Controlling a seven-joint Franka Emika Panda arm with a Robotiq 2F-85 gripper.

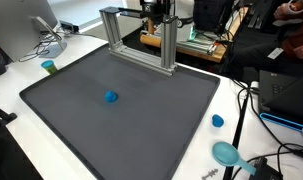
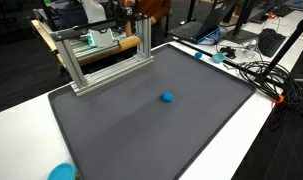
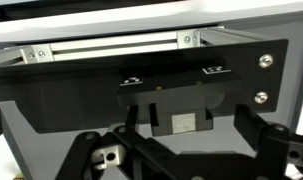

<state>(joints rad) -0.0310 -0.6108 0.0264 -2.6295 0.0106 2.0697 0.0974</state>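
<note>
End effector (image 3: 181, 160): fingers spread wide in the wrist view, nothing held or touched between them. It faces one black bolted plate (image 3: 91, 80) on one aluminium bar frame (image 1: 169, 45), which stands at the far edge of one dark grey mat (image 1: 141, 130). One small blue lump (image 1: 111, 97) lies mid-mat. On the white counter (image 1: 236, 100): one blue cap (image 1: 217, 121) and one teal dish (image 1: 226, 153) at the right, and one teal cup (image 1: 49, 66) at the far left.

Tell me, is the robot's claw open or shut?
Open. In the wrist view the claw holds its fingers far apart, nothing gripped between them.
</note>
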